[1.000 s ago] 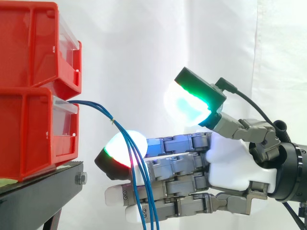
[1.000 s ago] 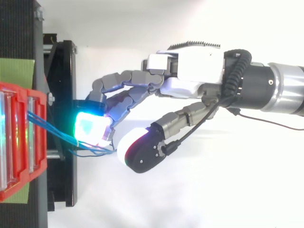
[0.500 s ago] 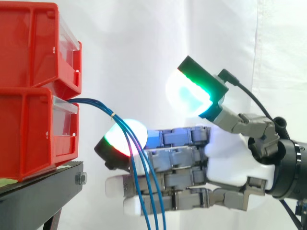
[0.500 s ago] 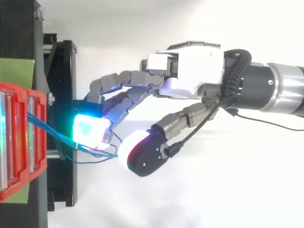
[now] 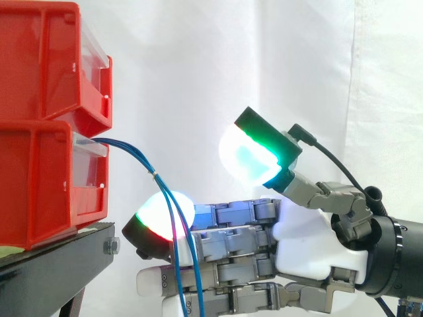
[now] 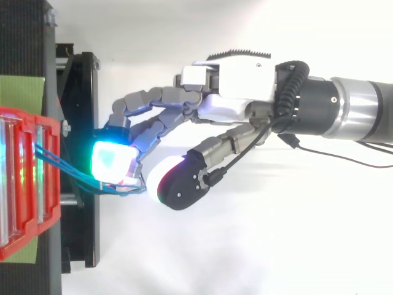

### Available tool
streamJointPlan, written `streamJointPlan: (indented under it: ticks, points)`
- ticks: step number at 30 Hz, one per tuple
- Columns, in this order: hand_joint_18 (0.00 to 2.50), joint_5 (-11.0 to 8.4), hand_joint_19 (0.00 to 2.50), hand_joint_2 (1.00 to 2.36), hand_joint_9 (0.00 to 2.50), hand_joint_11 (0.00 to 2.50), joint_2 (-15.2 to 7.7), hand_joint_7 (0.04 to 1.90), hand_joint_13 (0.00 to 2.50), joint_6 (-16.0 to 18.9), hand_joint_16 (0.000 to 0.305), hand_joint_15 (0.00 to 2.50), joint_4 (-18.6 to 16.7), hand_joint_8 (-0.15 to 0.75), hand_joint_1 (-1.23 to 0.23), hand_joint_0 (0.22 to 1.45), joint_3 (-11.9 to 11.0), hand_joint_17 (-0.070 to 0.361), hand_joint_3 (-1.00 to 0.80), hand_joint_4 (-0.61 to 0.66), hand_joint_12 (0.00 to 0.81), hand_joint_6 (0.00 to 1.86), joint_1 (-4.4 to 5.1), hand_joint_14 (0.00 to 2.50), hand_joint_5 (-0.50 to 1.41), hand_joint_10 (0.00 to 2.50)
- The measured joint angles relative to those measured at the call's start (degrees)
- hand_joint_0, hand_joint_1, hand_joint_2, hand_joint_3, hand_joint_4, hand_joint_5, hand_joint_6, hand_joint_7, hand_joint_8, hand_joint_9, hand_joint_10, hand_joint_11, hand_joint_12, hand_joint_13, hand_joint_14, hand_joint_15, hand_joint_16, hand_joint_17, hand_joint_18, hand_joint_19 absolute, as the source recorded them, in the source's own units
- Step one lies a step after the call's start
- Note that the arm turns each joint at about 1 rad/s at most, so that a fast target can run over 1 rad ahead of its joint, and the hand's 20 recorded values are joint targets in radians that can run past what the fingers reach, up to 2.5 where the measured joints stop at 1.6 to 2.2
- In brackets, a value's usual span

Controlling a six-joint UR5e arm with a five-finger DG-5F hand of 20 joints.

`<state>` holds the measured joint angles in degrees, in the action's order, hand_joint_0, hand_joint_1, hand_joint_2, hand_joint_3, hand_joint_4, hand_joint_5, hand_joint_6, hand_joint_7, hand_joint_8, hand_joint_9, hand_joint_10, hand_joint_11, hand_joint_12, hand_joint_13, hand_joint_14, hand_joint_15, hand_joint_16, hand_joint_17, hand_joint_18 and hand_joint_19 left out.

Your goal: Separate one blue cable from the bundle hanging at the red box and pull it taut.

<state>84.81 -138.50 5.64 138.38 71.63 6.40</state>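
Observation:
A bundle of thin blue cables (image 5: 142, 162) comes out of the lower red bin (image 5: 39, 185), is tied at a small band, then hangs down across my fingers. My hand (image 5: 304, 244) reaches in from the right with its fingers straight and level, pointing at the bin. The thumb, glowing cyan and green, stands raised well above them. The cables lie against the near side of the fingers, beside the white and red glowing pad (image 5: 158, 218). From above, the cables (image 6: 67, 175) run from the bin to the cyan pad of the hand (image 6: 239, 92). Nothing is pinched.
Two red bins are stacked on a black stand (image 5: 59, 264) at the left. The upper red bin (image 5: 46, 59) juts out over the cable exit. A white curtain hangs behind. From above, the stand's bar (image 6: 83, 123) lies just under my fingertips.
My hand has dropped lower and slid a little left toward the bins. The thumb came down with it. The cables hang straighter across the fingers than before.

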Motion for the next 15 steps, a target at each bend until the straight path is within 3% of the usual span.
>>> streamJointPlan:
  ticks: [15]
  points:
    - [0.46, 0.71, 0.29, 1.01, 0.72, 0.54, 0.0, 1.21, 0.61, -2.3, 0.033, 0.32, -0.9, 0.284, -0.72, 0.6, -1.2, 0.074, -0.43, 0.21, 0.3, 0.5, 0.34, 0.01, -0.15, 0.01]
